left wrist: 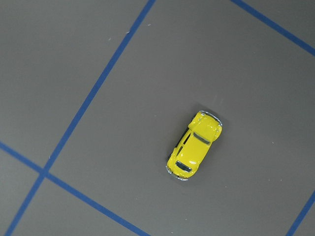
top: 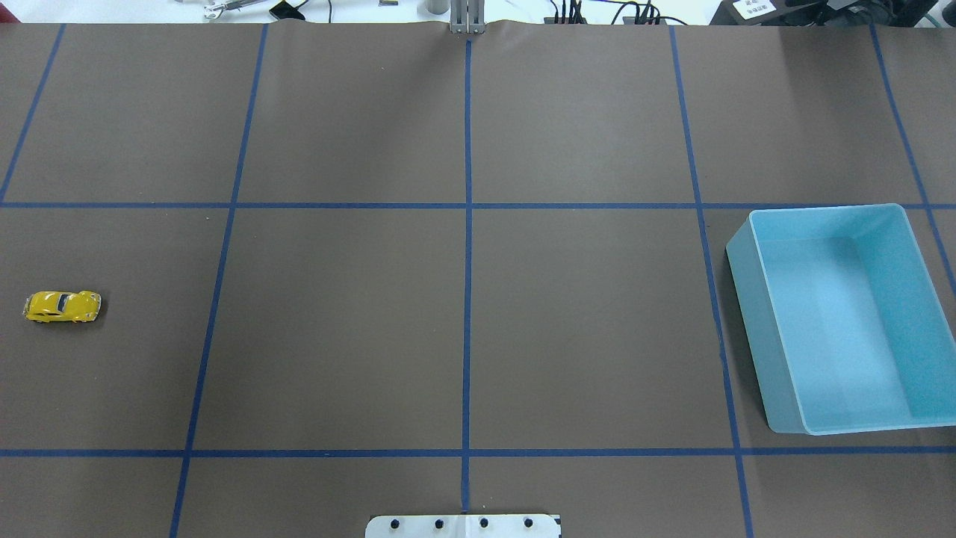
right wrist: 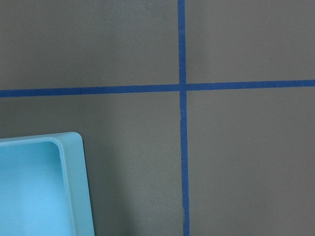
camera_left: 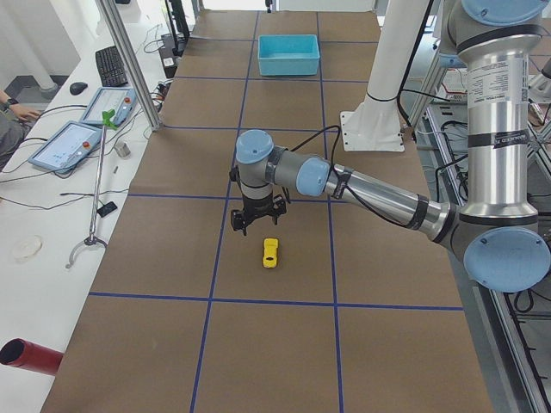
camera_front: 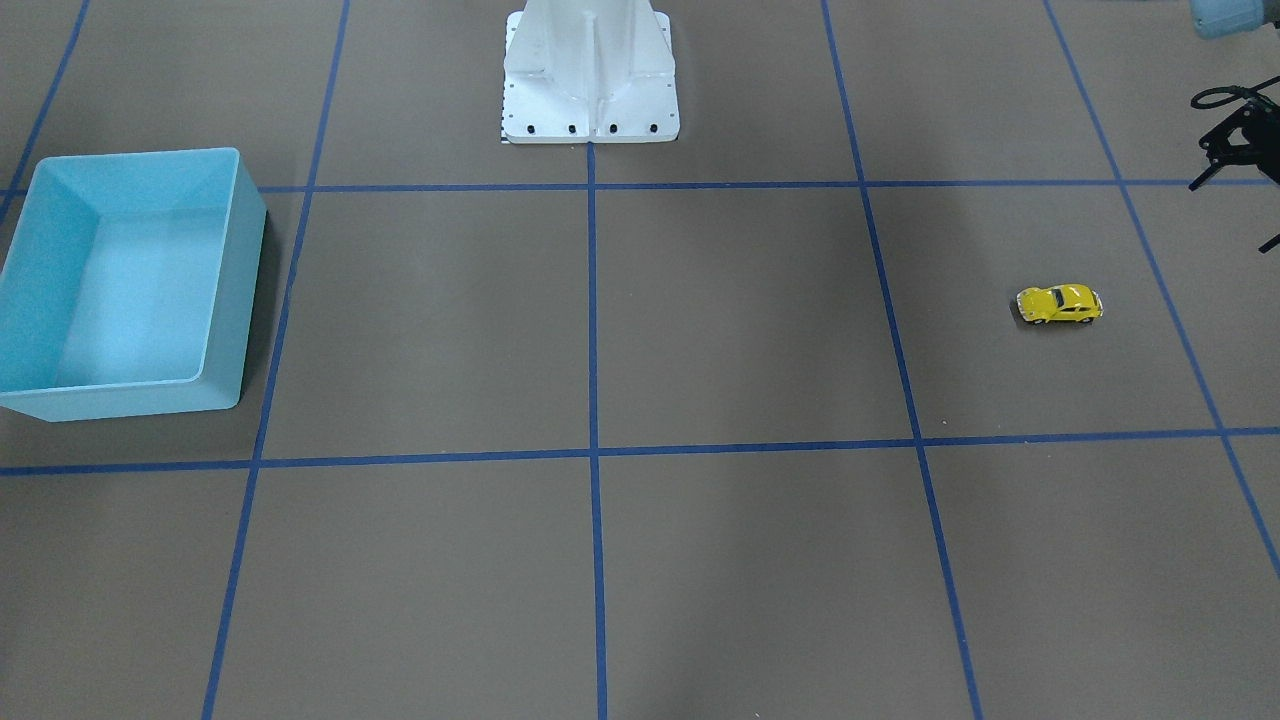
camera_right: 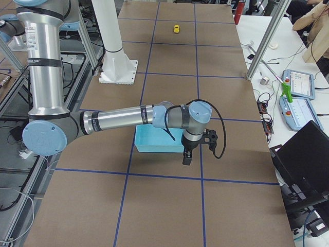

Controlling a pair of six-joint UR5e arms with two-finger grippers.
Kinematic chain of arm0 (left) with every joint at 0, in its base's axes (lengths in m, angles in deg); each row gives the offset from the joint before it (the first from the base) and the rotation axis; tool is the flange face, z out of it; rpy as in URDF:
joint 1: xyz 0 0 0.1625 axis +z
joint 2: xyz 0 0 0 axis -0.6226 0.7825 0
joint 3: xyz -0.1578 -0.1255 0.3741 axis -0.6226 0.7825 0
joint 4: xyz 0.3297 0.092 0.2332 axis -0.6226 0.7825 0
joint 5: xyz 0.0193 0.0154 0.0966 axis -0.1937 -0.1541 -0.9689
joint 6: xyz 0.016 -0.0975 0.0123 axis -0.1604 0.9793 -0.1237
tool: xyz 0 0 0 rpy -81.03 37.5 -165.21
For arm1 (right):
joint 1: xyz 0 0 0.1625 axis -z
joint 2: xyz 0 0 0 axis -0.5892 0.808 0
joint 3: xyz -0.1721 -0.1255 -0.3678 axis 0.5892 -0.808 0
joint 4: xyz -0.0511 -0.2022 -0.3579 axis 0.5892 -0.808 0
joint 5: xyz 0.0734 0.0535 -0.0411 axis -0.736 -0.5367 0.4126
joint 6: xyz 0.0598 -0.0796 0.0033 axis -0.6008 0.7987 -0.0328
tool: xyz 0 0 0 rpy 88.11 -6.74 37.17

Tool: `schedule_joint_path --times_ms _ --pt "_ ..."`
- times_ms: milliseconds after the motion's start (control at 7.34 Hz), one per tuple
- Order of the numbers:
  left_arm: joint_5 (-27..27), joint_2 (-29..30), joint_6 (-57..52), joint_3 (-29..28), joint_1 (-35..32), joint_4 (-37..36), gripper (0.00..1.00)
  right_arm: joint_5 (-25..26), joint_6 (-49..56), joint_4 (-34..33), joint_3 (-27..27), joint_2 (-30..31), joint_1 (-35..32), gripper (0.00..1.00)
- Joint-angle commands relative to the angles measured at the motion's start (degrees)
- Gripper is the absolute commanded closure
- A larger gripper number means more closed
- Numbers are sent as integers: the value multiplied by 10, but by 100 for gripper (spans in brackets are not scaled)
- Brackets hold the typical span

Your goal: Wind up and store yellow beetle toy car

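The yellow beetle toy car stands on its wheels on the brown table, alone at the robot's left end. The left wrist view looks straight down on it. My left gripper hovers above the table near the car, fingers spread, open and empty, not touching it. My right gripper hangs beside the light-blue bin; it is open. The bin is empty, at the robot's right end.
The white robot pedestal stands at the table's middle on the robot's side. Blue tape lines divide the mat into squares. Beyond the operators' edge are tablets, a metal post and a red tube.
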Motion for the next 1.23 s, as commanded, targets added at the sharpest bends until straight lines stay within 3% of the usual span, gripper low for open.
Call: schedule_joint_path --times_ms 0,272,1089 --pt "-5 13 -7 7 33 1 0 3 0 3 -7 -2 0 0" --pt "-35 32 -37 7 72 4 0 1 -1 3 -6 -1 0 0" --pt "-46 53 -39 -13 194 15 0 1 2 3 -3 -6 0 0"
